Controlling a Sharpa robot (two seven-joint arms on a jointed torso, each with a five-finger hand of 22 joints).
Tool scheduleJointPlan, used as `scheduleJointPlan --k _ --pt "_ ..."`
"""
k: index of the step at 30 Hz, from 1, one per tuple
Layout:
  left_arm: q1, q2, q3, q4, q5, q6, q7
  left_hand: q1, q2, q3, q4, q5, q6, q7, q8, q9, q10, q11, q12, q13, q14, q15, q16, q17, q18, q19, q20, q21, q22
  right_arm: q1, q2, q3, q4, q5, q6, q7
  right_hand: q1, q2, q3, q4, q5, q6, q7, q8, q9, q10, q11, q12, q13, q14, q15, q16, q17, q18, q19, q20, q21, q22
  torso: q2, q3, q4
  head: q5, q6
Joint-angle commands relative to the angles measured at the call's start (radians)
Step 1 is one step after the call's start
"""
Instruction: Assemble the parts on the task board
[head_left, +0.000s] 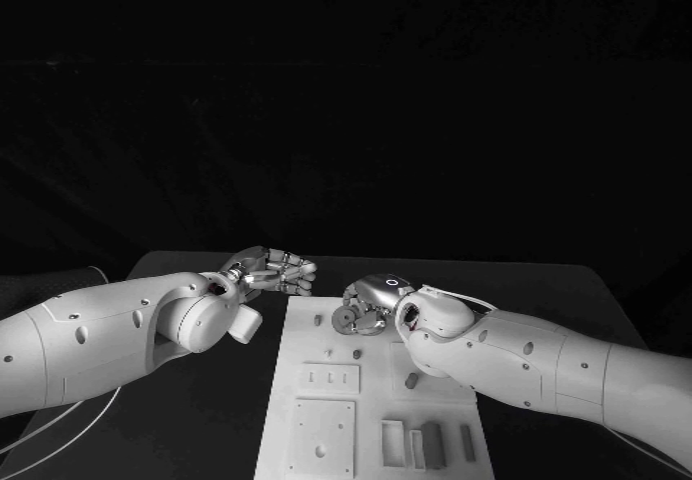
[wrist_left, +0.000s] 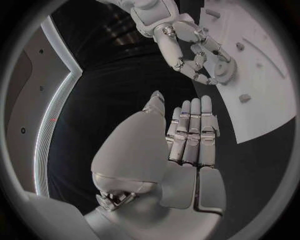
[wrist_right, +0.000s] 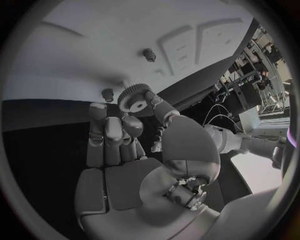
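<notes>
Head view, right hand (head_left: 378, 300) pinching gear (head_left: 348, 320), left hand (head_left: 271, 271) beside board (head_left: 369, 440)

Black table (head_left: 577, 290) w/ thin cables (head_left: 43, 432) trailing over its near-left corner, dark backdrop behind.

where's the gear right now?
The gear is held in the right hand over the far end of the task board, just right of the left hand in the head view.

I can read no text, label, brand, number or sign anywhere: none on my arms, on the task board (head_left: 378, 400), or on the bench (head_left: 188, 420).
</notes>
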Motion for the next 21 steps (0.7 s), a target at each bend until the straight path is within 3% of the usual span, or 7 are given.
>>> scheduleJointPlan --k 1,12,21 --pt "0.001 0.002 0.001 0.001 0.002 -0.001 0.010 -0.007 0.006 -0.006 0.002 0.001 -0.005 0.010 -0.003 -0.001 0.007 0.002 -0.006 0.001 0.001 0.004 -0.007 0.002 0.014 -0.003 0.006 -0.007 0.001 0.000 0.004 -0.002 -0.004 -0.051 0.023 -0.022 0.000 -0.002 0.004 0.001 -0.002 0.075 0.005 0.020 0.022 0.003 -0.004 -0.004 -0.001 0.006 -0.001 0.002 -0.001 0.045 0.003 -0.002 0.006 0.018 -0.001 0.0010 -0.0009 0.001 -0.001" --pt "0.001 0.009 0.001 -0.002 0.002 0.002 0.011 -0.009 0.006 -0.007 0.002 0.001 -0.005 0.011 -0.004 -0.001 0.007 0.003 -0.006 0.001 0.001 0.004 -0.008 0.002 0.014 -0.003 0.006 -0.007 0.001 -0.002 0.017 -0.012 -0.021 -0.085 0.010 -0.036 0.001 -0.006 0.008 0.002 -0.002 0.076 0.005 0.020 0.022 0.003 -0.004 -0.004 -0.001 0.007 -0.001 0.002 -0.001 0.045 0.004 -0.003 0.006 0.018 0.000 0.0007 -0.0006 0.005 -0.001" --pt "0.001 0.009 0.001 -0.004 0.002 0.001 0.011 -0.009 0.006 -0.007 0.002 0.001 -0.005 0.011 -0.004 -0.001 0.006 0.003 -0.007 0.001 0.000 0.004 -0.008 0.003 0.014 -0.003 0.006 -0.007 0.001 -0.004 0.019 -0.013 -0.029 -0.091 -0.002 -0.038 0.001 -0.009 0.011 0.004 -0.001 0.076 0.005 0.019 0.021 0.005 -0.005 -0.005 -0.002 0.009 -0.001 0.002 0.000 0.045 0.005 -0.003 0.006 0.018 0.000 0.0007 -0.0006 0.005 -0.001"
